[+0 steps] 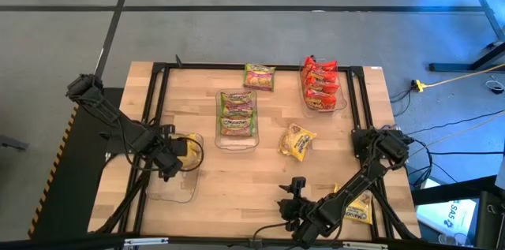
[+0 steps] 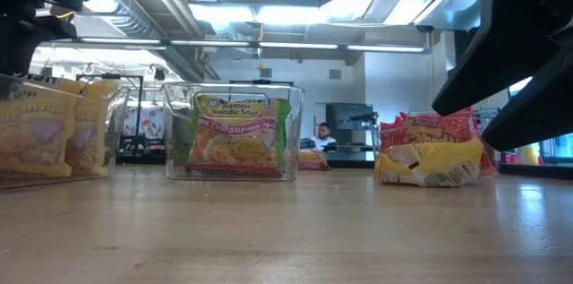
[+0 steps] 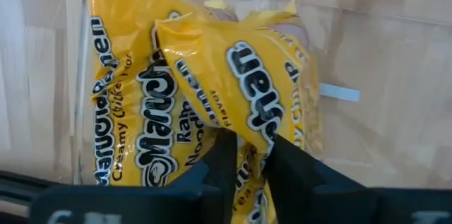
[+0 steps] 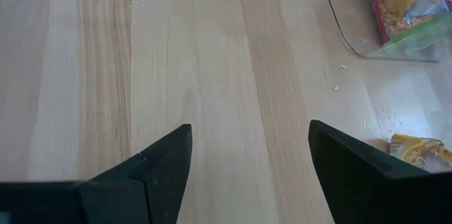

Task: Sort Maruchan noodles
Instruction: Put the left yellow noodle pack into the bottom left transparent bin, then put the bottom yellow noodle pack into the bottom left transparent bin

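On the wooden table, the left claw pinches a yellow "Maruchan" packet.

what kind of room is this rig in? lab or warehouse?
Likely a lab or workshop: exposed ceiling ducts and strip lights overhead, bare grey floor with cables around the wooden table.

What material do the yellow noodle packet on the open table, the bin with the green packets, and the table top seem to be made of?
Yellow noodle packet: thin printed plastic film, probably; it is crinkled and glossy.
Bin holding green packets: clear rigid plastic; the labels read straight through its walls.
Table top: pale wood with a smooth finish; straight grain lines show.
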Available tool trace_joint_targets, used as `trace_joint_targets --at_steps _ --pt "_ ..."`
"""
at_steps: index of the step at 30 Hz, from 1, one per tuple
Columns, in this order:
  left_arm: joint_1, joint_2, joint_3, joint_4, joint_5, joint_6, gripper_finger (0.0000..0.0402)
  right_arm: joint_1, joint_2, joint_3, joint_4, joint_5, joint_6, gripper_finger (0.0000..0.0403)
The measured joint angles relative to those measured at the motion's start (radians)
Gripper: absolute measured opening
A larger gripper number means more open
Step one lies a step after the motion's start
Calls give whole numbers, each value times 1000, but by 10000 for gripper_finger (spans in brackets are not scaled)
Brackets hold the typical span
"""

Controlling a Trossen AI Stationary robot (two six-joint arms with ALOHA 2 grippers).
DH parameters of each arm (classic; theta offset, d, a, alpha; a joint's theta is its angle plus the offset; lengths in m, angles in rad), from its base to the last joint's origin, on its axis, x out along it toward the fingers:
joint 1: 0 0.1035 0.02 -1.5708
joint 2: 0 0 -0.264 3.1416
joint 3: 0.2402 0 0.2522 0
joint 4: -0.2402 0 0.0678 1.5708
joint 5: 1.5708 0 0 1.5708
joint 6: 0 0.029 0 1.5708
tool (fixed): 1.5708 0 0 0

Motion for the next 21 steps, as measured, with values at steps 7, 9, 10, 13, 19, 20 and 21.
trace_joint_targets --at_steps 7,9,10,13,19,20,21 --pt "0 0 10 4 7 -84 124 1 0 0 1 1 -1 253" --pt "0 0 31 1 35 -106 132 1 0 0 0 1 -6 253" --pt "0 0 44 -6 54 -115 133 1 0 0 0 2 -6 253" --pt "0 0 100 -15 89 -123 135 1 0 0 0 9 -6 253" --pt "-1 -1 245 54 -27 -173 135 19 -47 0 -19 66 21 253" --pt "-3 -2 261 111 -64 -177 135 27 -64 0 -31 67 23 253" --pt "-7 -2 266 186 -99 -159 135 35 -79 0 -37 62 24 253"
